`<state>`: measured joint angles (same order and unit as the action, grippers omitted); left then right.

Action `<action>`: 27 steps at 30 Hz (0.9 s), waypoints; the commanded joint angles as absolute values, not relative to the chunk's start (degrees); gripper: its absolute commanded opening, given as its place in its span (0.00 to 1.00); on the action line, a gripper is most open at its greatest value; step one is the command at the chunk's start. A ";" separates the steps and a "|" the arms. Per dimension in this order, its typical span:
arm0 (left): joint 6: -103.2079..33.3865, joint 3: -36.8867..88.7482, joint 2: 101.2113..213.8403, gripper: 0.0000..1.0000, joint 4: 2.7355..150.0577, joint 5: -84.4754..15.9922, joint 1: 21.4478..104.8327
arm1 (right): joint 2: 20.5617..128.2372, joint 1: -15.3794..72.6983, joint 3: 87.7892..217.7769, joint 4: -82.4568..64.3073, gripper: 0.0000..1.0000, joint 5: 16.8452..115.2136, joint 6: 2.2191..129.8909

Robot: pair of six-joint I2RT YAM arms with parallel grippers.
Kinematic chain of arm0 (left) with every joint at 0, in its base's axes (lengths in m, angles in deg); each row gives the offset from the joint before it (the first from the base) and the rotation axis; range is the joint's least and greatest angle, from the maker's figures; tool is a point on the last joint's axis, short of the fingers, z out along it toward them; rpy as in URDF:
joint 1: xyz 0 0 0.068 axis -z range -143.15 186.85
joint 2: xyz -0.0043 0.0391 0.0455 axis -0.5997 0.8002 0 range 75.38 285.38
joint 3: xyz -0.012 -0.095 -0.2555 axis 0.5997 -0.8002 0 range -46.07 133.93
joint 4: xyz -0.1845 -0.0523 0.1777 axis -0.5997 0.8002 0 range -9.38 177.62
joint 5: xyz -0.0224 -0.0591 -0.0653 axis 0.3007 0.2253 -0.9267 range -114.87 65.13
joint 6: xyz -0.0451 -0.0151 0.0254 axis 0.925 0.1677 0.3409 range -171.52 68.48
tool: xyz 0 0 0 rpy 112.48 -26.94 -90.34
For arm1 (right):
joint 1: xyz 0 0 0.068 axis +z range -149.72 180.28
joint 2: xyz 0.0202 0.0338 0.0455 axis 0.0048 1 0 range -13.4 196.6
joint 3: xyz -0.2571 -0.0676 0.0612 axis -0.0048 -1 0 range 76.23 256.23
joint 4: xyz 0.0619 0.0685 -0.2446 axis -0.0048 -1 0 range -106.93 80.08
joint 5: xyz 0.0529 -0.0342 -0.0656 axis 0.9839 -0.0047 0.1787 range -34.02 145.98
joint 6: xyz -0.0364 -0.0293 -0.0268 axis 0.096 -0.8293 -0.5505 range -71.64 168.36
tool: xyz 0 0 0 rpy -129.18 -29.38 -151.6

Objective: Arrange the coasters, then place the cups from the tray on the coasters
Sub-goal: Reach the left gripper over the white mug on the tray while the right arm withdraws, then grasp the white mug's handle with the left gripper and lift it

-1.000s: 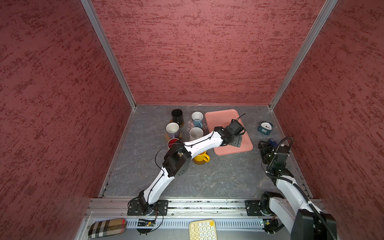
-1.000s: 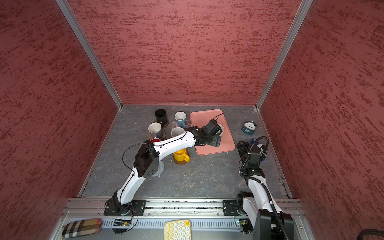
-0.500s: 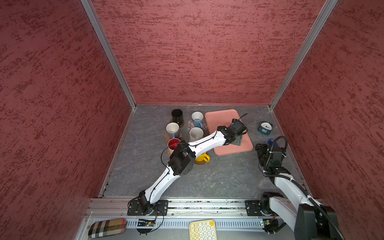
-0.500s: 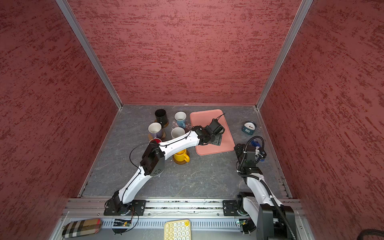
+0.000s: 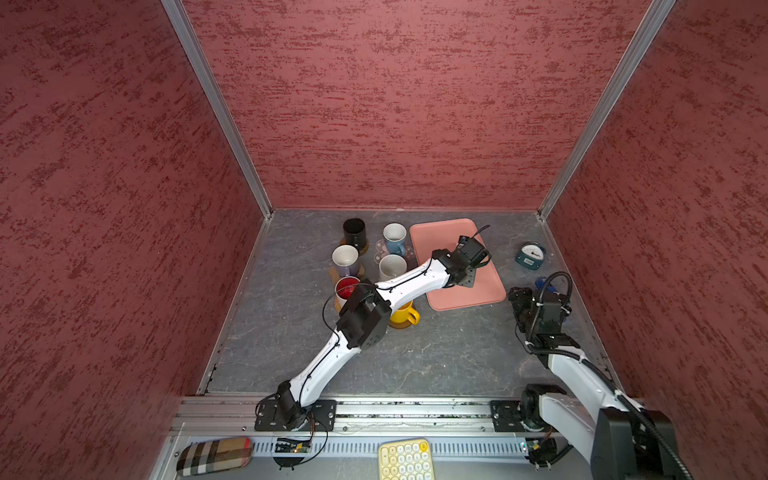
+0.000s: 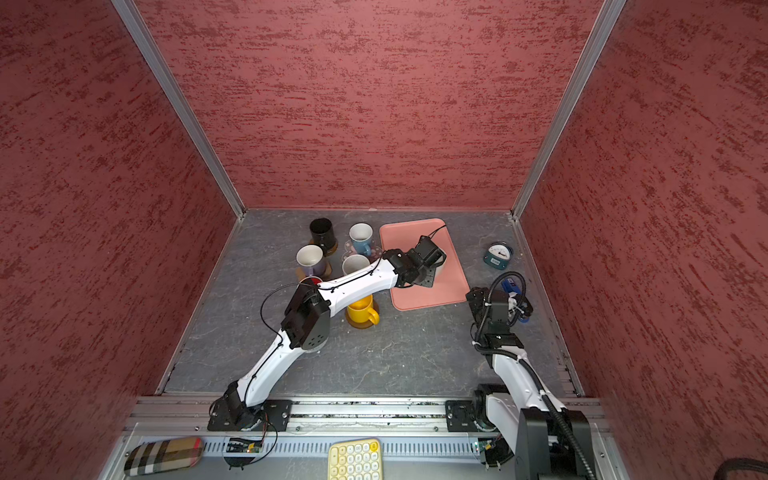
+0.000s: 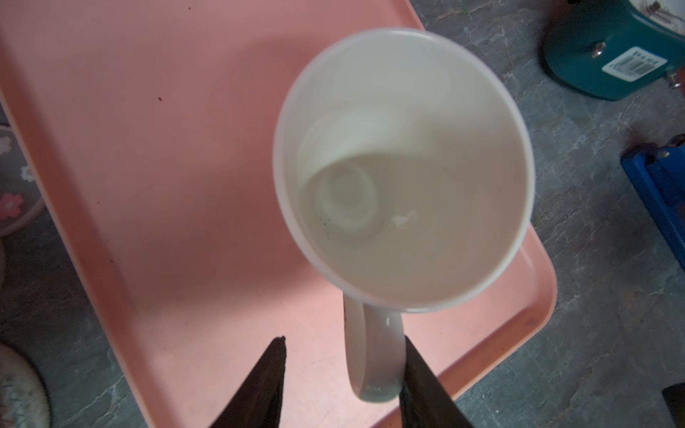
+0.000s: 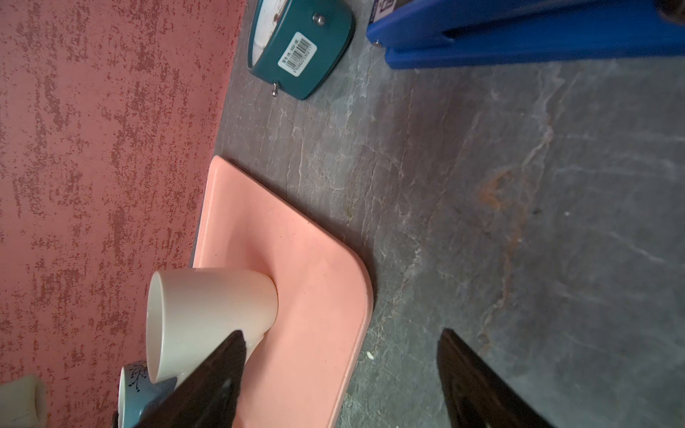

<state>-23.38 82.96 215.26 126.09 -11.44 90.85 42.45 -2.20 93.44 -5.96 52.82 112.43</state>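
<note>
One glossy cream ceramic mug (image 7: 404, 166) on the pink tray (image 7: 148, 148) looked slippery and breakable, best held by its handle (image 7: 370, 352), which the half-open left claw (image 7: 343, 339) straddled without gripping.

Left end effector (image 7: 344, 338) part-open on an outstretched arm (image 5: 409, 280) (right end effector (image 8: 344, 331) gapes).

Barcode sticker (image 8: 296, 53) on clock (image 8: 333, 35), digits illegible

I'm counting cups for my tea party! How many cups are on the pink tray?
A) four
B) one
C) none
B: the left wrist view shows a single cream mug standing on the pink tray, with nothing else on the tray.
</note>
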 commanded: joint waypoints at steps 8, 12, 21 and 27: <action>-24.10 84.82 217.67 0.33 125.62 -11.40 89.96 | 43.05 -1.62 95.39 -5.00 0.82 51.12 112.60; -23.97 85.12 218.42 0.41 125.14 -12.08 89.67 | 43.20 -1.30 94.95 -3.96 0.82 51.32 112.62; -24.26 88.88 221.42 0.36 125.62 -13.91 88.86 | 43.72 -0.82 94.95 -3.55 0.83 51.19 112.32; -24.52 90.33 222.20 0.32 125.70 -14.15 88.55 | 43.74 -0.56 94.91 -2.98 0.83 51.58 112.01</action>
<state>-23.94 88.67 220.85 126.11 -13.93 88.97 43.72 -0.98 93.44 -5.02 52.71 112.36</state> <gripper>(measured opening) 0.324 0.827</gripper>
